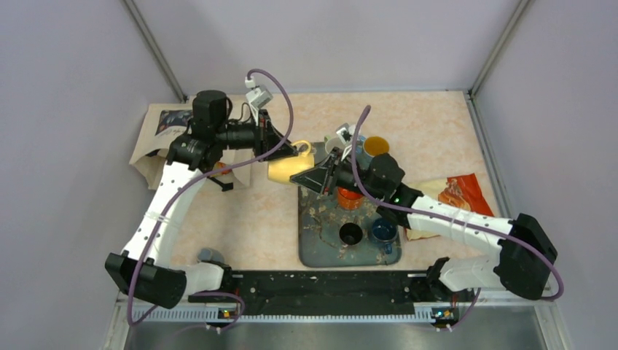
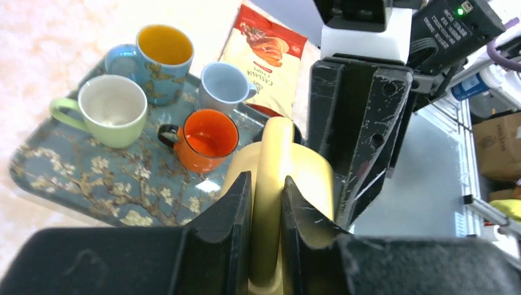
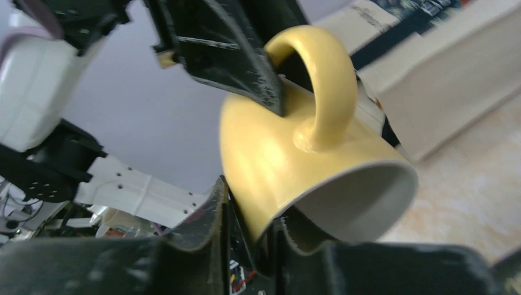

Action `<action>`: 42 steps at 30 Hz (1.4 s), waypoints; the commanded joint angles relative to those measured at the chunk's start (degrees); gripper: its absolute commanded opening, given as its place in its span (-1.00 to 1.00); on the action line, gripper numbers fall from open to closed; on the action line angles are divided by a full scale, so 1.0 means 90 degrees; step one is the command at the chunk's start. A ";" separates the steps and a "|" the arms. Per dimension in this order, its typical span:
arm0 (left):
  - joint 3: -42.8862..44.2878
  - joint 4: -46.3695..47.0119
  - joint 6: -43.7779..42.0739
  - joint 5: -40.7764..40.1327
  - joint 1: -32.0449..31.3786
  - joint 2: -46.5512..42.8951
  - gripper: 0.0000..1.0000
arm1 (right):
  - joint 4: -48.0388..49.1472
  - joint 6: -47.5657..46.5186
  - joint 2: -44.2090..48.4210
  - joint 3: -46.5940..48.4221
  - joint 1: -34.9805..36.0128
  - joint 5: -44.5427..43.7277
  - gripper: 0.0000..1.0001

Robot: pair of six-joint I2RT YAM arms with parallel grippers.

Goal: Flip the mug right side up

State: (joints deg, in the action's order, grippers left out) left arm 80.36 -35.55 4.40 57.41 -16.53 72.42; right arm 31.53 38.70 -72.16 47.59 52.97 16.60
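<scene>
Across the pale speckled table [image 1: 437, 124], the biggest item is a blue-grey floral tray [image 1: 317, 237] lying just in front of the right arm. Beside its right edge lies an orange-red snack bag [image 1: 460, 191], and a beige printed bag [image 1: 154, 142] sits at the far left behind the left arm.

Next in size is the yellow mug [image 1: 286, 170], held in the air off the tray's far left corner, between the 2 arms. It lies roughly on its side: the wrist views show its handle pointing up and its grey-white mouth tipped downward and sideways toward the right arm.

Both tools grip it. The left gripper [image 2: 267, 184] has its 2 fingers pressed against either side of the handle. The right gripper [image 3: 249, 212] pinches the mug's wall at the rim, which sits between its fingers.

Smaller cups stand upright on the tray: a green mug [image 2: 113, 110], a blue floral mug [image 2: 161, 58] with a yellow inside, an orange mug [image 2: 206, 138] and a pale blue cup [image 2: 224, 86]. The overhead view shows a black cup [image 1: 350, 234] and a dark blue cup [image 1: 382, 230] near the tray's front edge
</scene>
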 commanded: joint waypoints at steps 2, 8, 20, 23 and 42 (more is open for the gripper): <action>0.0064 0.0443 0.0026 0.0145 -0.0003 -0.0339 -1.00 | 0.0610 -0.0504 -0.0028 0.0360 -0.0009 0.0080 -1.00; 0.0014 -0.0377 -0.0980 -0.1704 0.0389 -0.0469 0.34 | -0.1917 -0.2215 0.0074 0.0838 -0.0008 -0.1371 -1.00; -0.0599 -0.1870 -0.3423 -0.5415 0.1169 -0.0964 0.98 | -0.5448 -0.3392 -0.2006 0.2897 0.0011 -0.2225 -1.00; -0.0937 -0.2498 -0.3919 -0.6071 0.1415 -0.1063 0.98 | -0.6238 -0.3403 -0.2704 0.3421 0.0023 -0.2604 -1.00; -0.2142 -0.4182 -0.5085 -0.5749 0.3419 -0.1354 0.91 | -0.8435 -0.3485 -0.4988 0.5497 0.0017 -0.2764 -0.65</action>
State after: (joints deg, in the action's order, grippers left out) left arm 61.60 -67.40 -38.52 2.55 12.82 60.51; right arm -40.99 8.47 -114.61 94.26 53.12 -6.61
